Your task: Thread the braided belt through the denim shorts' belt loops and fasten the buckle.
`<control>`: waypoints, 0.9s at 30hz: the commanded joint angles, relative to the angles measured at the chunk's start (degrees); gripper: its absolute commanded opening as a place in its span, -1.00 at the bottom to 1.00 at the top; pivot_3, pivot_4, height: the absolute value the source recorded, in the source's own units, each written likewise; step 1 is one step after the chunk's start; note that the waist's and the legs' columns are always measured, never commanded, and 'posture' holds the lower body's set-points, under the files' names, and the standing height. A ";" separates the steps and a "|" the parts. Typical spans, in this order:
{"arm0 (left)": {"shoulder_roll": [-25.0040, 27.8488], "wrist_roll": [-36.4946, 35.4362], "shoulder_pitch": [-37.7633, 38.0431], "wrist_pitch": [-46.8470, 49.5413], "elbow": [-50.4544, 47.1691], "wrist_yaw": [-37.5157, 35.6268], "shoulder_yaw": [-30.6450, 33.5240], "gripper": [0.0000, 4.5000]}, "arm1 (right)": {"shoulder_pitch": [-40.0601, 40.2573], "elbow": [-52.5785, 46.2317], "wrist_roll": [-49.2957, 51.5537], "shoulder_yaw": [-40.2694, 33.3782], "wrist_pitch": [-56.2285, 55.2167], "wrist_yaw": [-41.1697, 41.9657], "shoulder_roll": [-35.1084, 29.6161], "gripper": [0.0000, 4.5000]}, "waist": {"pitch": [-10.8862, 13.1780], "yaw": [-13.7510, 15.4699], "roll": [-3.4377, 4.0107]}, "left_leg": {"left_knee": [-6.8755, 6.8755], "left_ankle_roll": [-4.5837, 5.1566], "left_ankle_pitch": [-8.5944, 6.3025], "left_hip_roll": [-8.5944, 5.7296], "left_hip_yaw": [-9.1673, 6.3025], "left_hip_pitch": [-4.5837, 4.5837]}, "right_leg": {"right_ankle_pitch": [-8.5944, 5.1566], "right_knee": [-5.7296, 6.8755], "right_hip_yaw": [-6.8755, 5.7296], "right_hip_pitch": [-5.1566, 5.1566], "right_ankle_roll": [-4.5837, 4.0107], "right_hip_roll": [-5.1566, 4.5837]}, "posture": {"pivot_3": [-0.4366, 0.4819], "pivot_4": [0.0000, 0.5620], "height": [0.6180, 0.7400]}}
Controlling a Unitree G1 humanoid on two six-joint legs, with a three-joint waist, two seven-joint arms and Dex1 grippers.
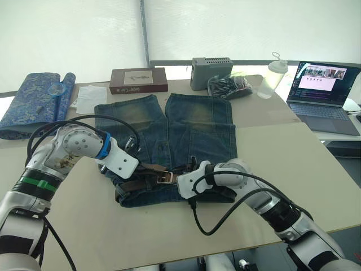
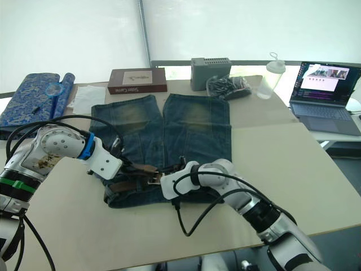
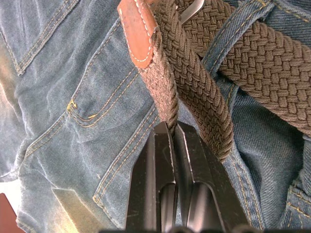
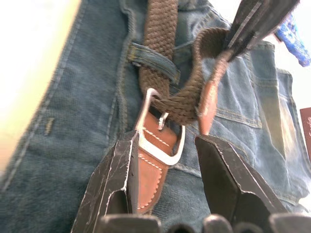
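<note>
Belt (image 3: pixel 194 82) pinched in left gripper (image 3: pixel 172 128), right gripper (image 4: pixel 165 145) agape astride buckle (image 4: pixel 158 131); could slip out if tugged.

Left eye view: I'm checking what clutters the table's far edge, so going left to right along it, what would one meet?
Blue fabric roll → white paper → brown box → grey box → black bag → clear bottle → laptop.
</note>
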 commanded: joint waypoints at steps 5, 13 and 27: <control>0.88 -0.24 -0.03 0.71 -1.29 0.94 1.79 -1.00 | 0.16 0.57 -1.28 -0.88 -1.50 -0.58 1.11 -0.10 | 0.00 0.00 0.00 | 0.01 0.00 0.00 0.00 0.00 0.00 | 0.00 0.01 0.00 0.00 0.00 0.00 | -0.05 -0.47 1.00; 1.24 -0.11 0.41 0.82 -1.63 1.27 1.79 -1.00 | -0.30 2.18 -2.43 -2.56 -0.56 -2.41 2.99 -0.10 | 0.00 -0.01 0.00 | 0.01 -0.02 0.01 -0.01 0.01 0.01 | 0.00 0.04 0.01 0.00 -0.01 0.00 | -0.05 -0.47 1.00; 1.61 -0.01 0.64 0.04 -1.09 1.31 1.55 -1.00 | -0.06 -1.32 0.30 -5.60 4.38 -1.89 4.40 -0.10 | 0.00 -0.02 0.00 | 0.02 -0.06 0.04 -0.01 0.01 0.07 | 0.03 0.16 0.02 0.00 -0.05 0.00 | -0.05 -0.47 1.00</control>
